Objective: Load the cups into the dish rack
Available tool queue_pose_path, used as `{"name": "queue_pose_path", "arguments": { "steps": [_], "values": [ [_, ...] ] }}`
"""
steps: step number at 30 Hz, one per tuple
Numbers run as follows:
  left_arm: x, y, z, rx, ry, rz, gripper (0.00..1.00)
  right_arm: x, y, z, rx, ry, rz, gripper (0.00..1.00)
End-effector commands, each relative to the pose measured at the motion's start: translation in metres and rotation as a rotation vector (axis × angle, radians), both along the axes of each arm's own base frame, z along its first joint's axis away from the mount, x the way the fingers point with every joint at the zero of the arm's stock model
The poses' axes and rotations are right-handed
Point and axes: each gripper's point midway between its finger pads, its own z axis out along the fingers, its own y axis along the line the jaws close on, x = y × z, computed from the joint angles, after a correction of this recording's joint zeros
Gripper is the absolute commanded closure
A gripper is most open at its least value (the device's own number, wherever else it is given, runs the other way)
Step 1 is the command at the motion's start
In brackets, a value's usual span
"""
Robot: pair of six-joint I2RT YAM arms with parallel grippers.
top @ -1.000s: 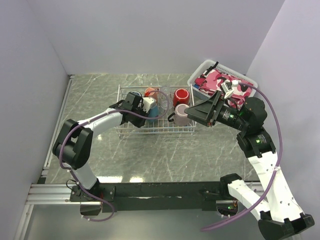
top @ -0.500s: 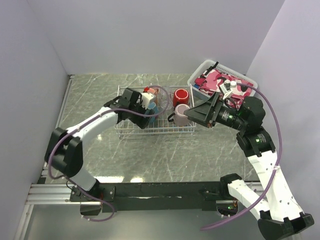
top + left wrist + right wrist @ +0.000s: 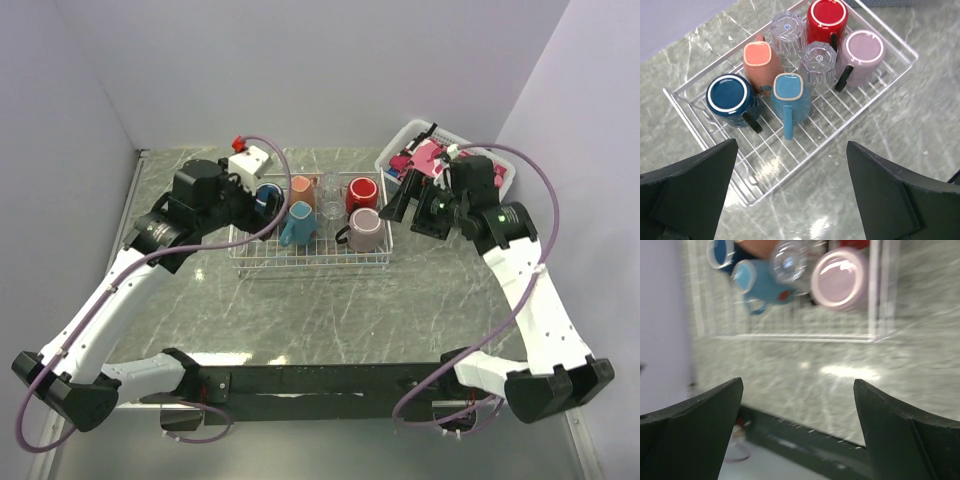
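The dish rack (image 3: pixel 268 255) stands mid-table and holds all the cups, upside down. In the left wrist view they are a navy mug (image 3: pixel 729 95), a salmon mug (image 3: pixel 760 59), a teal mug (image 3: pixel 789 92), two clear glasses (image 3: pixel 787 27) (image 3: pixel 819 59), a red mug (image 3: pixel 826 16) and a mauve mug (image 3: pixel 863 48). My left gripper (image 3: pixel 243 200) (image 3: pixel 792 195) hangs open and empty above the rack's left end. To the right of the rack and raised, my right gripper (image 3: pixel 398 205) (image 3: pixel 797 425) is open and empty too. Its view shows the mauve mug (image 3: pixel 840 277) and the teal mug (image 3: pixel 752 277), blurred.
A white plastic basket (image 3: pixel 410 130) of pink cloth stands at the back right, partly behind the right arm. Grey walls close in the left, back and right sides. The black arm-mount rail (image 3: pixel 320 380) runs along the near edge.
My left gripper opened, let go of the teal mug in the rack and drew back up and left. The right arm came down and pulled away to the right.
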Motion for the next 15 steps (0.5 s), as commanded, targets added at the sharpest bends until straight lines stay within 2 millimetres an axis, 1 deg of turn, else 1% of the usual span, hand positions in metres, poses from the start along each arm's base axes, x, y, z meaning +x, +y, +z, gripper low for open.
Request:
{"name": "queue_pose_path", "arguments": {
  "steps": [1, 2, 3, 4, 5, 7, 8, 10, 11, 12, 15],
  "values": [
    [0.007, 0.011, -0.008, -0.057, 0.104, 0.108, 0.04, 0.015, -0.019, -0.014, -0.231, -0.009, -0.002, 0.0],
    [0.01, 0.017, -0.009, -0.072, 0.113, 0.131, 0.04, 0.018, -0.014, -0.012, -0.239, -0.019, 0.007, 0.0],
    [0.011, 0.018, -0.008, -0.087, 0.114, 0.136, 0.04, 0.02, -0.012, -0.011, -0.257, -0.027, 0.006, 0.0],
    [0.014, 0.02, -0.008, -0.087, 0.112, 0.152, 0.04, 0.021, 0.0, -0.013, -0.266, -0.025, 0.038, 0.0],
    [0.016, 0.022, -0.006, -0.091, 0.107, 0.163, 0.04, 0.023, 0.006, -0.007, -0.266, -0.041, 0.046, 0.0],
    [0.02, 0.023, -0.007, -0.089, 0.116, 0.177, 0.03, 0.025, 0.018, -0.007, -0.281, -0.043, 0.075, 0.0],
    [0.022, 0.023, -0.006, -0.094, 0.117, 0.182, 0.04, 0.023, 0.028, -0.002, -0.28, -0.055, 0.105, 0.0],
    [0.022, 0.022, -0.006, -0.105, 0.128, 0.186, 0.04, 0.024, 0.038, -0.004, -0.289, -0.051, 0.135, 0.0],
    [0.022, 0.022, -0.004, -0.112, 0.128, 0.185, 0.03, 0.021, 0.046, 0.001, -0.285, -0.065, 0.16, 0.0],
    [0.022, 0.02, -0.004, -0.119, 0.129, 0.181, 0.04, 0.021, 0.049, 0.002, -0.281, -0.063, 0.169, 0.0],
    [0.023, 0.022, -0.003, -0.127, 0.127, 0.198, 0.04, 0.017, 0.058, 0.013, -0.241, -0.088, 0.201, 0.0]
  ]
}}
